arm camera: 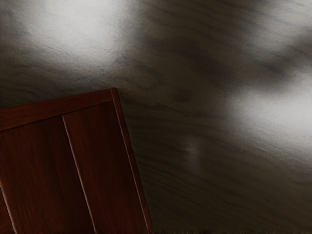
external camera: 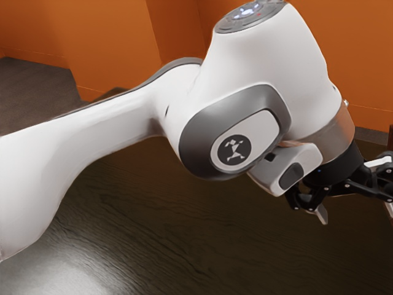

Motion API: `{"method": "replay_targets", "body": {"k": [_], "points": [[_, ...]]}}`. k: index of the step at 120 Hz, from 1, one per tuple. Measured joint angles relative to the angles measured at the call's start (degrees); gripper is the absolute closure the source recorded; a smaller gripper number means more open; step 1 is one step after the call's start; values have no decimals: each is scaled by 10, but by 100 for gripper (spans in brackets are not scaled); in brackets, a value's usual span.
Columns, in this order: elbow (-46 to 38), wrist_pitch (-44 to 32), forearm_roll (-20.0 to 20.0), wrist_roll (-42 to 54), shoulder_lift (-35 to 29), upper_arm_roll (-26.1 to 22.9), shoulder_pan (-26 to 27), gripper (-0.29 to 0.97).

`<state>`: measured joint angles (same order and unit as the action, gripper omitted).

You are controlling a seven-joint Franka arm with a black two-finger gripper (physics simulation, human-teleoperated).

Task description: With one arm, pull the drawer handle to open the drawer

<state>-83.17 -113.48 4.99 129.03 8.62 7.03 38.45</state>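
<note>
A dark red wooden cabinet [arm camera: 73, 170] lies below my hand in the wrist view. One corner of it and two straight panel seams are in sight. My black gripper [external camera: 355, 208] hangs at the exterior view's right edge, above the dark wooden surface [external camera: 184, 233]. Its fingers stand wide apart: one grey fingertip [external camera: 320, 213] points down, and the other is cut off by the frame edge. Nothing is between them. A thin dark red sliver [external camera: 390, 132] at that same edge could be the cabinet.
My white arm [external camera: 123, 141] crosses the exterior view from the left and hides much of the scene. Orange walls [external camera: 110, 37] stand behind it. Dark wood-grain surface [arm camera: 219, 146] with bright reflections lies beside the cabinet.
</note>
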Motion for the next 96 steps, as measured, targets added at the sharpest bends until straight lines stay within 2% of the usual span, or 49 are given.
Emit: {"method": "replay_targets", "body": {"k": [96], "points": [[-4, -57, 1, -44, 37, 4, -10, 0]]}}
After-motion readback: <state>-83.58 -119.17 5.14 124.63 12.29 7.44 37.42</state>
